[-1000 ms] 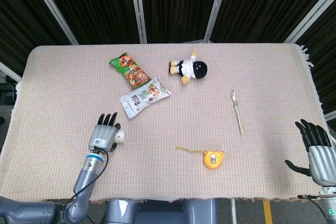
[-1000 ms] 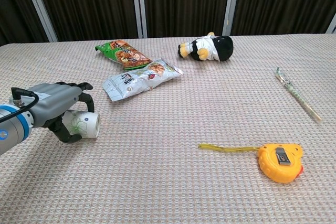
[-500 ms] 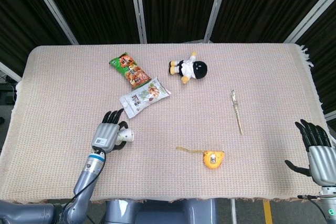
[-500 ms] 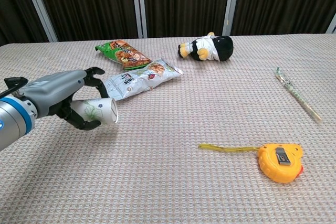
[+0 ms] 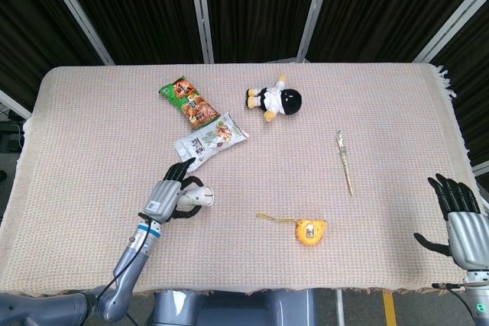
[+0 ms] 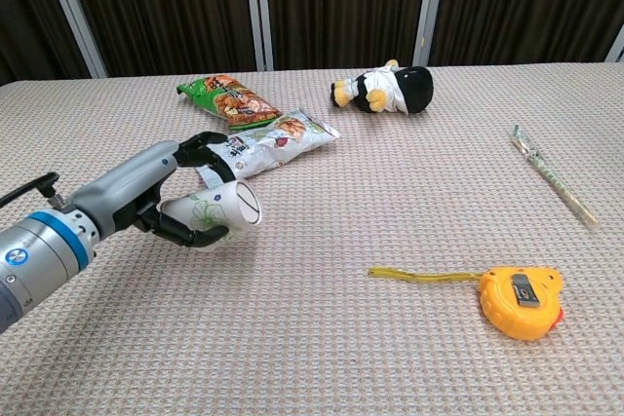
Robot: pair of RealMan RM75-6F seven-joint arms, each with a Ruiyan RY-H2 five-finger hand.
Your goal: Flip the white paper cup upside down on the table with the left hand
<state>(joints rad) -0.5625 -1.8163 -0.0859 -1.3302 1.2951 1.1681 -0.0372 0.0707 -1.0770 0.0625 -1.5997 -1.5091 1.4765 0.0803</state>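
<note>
The left hand (image 6: 166, 200) grips the white paper cup (image 6: 216, 214) on its side, fingers curled around it — lifted above the table's (image 5: 92, 127) front-left part; the right hand (image 5: 458, 215) hovers over the front-right corner, fingers spread, holding nothing.

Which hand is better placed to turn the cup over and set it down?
Left. The left hand already grips the cup, held on its side above the table. The right hand is open over the table's front-right corner, well away from the cup.

matt paper cup (image 6: 216, 210), woven tablecloth (image 6: 390, 338) — rough
</note>
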